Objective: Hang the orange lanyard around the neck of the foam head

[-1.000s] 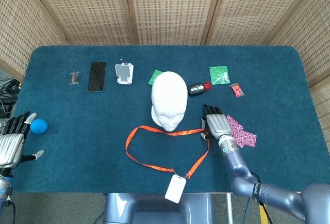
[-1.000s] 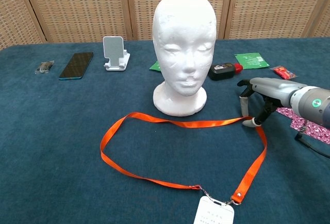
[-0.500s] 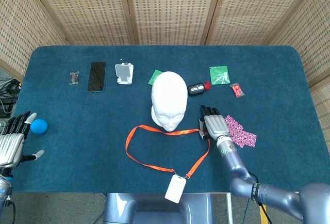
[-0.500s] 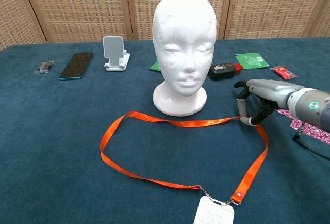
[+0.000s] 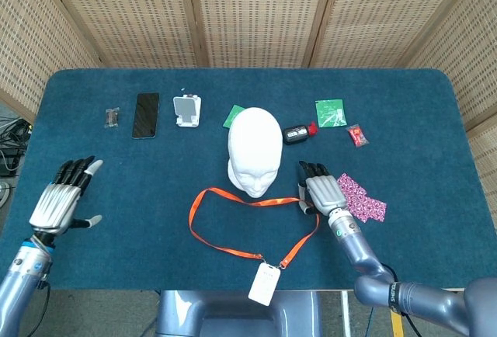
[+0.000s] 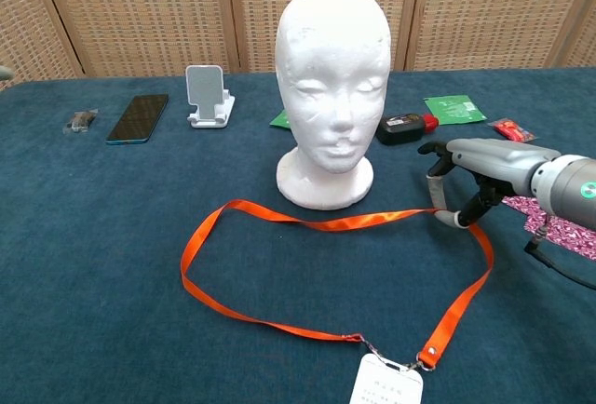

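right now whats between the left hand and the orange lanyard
Only bare blue table. In the head view nothing lies between the left hand and the near loop of the orange lanyard; the chest view does not show that hand.

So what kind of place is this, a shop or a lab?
Probably a test or demo booth rather than a shop: a table under blue cloth, woven screens closing it in, and unrelated props laid out, such as a foam head, an orange lanyard and a phone.

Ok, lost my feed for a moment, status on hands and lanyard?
Right hand fingertips on the orange lanyard at its right bend, grasp unclear. Left hand open, off to the side. Lanyard flat on the table before the foam head, neck bare.
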Controlling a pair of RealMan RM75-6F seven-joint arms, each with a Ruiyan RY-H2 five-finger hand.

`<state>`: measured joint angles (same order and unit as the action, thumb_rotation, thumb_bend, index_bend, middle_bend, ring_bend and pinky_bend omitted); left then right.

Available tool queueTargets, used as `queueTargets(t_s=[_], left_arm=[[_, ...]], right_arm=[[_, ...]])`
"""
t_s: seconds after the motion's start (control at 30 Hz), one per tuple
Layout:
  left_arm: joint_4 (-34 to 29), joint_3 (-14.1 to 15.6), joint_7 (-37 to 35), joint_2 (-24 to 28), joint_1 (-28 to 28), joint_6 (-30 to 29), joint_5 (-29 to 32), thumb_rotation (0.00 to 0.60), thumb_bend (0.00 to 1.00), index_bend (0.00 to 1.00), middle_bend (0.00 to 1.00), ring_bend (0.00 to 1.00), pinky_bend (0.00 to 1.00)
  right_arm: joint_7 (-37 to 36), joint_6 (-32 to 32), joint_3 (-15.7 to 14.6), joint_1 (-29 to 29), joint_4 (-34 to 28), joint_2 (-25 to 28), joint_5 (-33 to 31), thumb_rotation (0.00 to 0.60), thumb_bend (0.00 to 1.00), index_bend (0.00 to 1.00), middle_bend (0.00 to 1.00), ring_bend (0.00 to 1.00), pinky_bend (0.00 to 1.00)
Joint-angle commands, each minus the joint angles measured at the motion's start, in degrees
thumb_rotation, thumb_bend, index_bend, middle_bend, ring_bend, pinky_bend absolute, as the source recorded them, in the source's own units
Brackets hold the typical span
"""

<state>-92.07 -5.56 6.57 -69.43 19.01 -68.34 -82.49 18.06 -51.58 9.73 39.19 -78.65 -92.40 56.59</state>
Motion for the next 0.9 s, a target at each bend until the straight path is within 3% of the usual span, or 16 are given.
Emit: queueTargets(t_s=[0.03,0.13,0.43,0.9], left_arm=[[2.08,-1.92,-1.78,-4.44,4.54,4.21,-0.73,0.600,0.18,0.11,0.00,0.00,0.00],[4.87,-3.43,-1.41,-7.89,8.01,8.00,1.27,0.600,0.26,0.21,0.00,0.00,0.00],[11.57,-5.44,3.58,-16.91,15.30,15.23,7.10,0.600,0.34,0.29,0.00,0.00,0.00],[16.44,-5.33,7.15,-25.02,20.58,18.14,10.18,0.600,0.34,0.35,0.00,0.00,0.00]], right_arm=[[0.10,0.20,0.08,0.01,-0.43,0.28,-0.52,0.600,0.67,0.76,0.03,0.00,0.00],[0.28,0.28,-0.07,-0.02,-0.98,0.78,-0.65,0.600,0.67,0.76,0.03,0.00,0.00],[-1.62,1.06,-1.10,-0.63,-3.35,2.85,0.98,0.600,0.67,0.77,0.04,0.00,0.00],[-1.57,1.70,-3.14,-0.73,-7.59,5.33,3.78,0.600,0.67,0.78,0.05,0.00,0.00]])
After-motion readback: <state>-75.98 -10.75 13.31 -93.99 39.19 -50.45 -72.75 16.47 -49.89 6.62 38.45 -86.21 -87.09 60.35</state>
